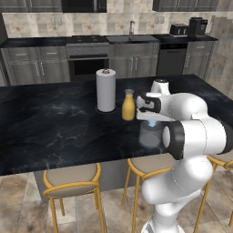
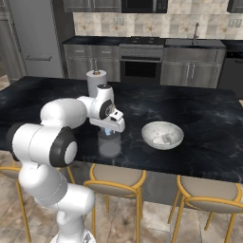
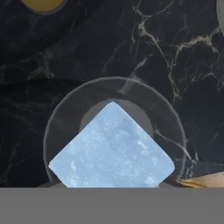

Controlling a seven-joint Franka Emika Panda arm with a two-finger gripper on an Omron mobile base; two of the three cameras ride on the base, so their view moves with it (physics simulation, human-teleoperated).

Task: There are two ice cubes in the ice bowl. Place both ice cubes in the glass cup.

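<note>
My gripper [image 1: 152, 120] hangs straight over the glass cup [image 1: 149, 134], shut on one pale blue ice cube [image 1: 151, 123]. In the hand view the ice cube [image 3: 112, 148] sits in front of the glass cup's round rim [image 3: 57, 118] below it and hides the finger tips. From the right base view the gripper [image 2: 110, 129] holds the ice cube [image 2: 109, 132] just above the glass cup [image 2: 109, 144]. The ice bowl [image 2: 151, 135] stands on the counter to the right of the glass. A small pale lump [image 2: 167, 138] lies inside it, too faint to name surely.
An orange juice bottle [image 1: 129, 105] stands just behind and left of the glass, with a white paper towel roll [image 1: 106, 90] beyond it. The black marble island's front edge [image 1: 68, 164] runs close to the glass, with stools [image 1: 73, 179] below.
</note>
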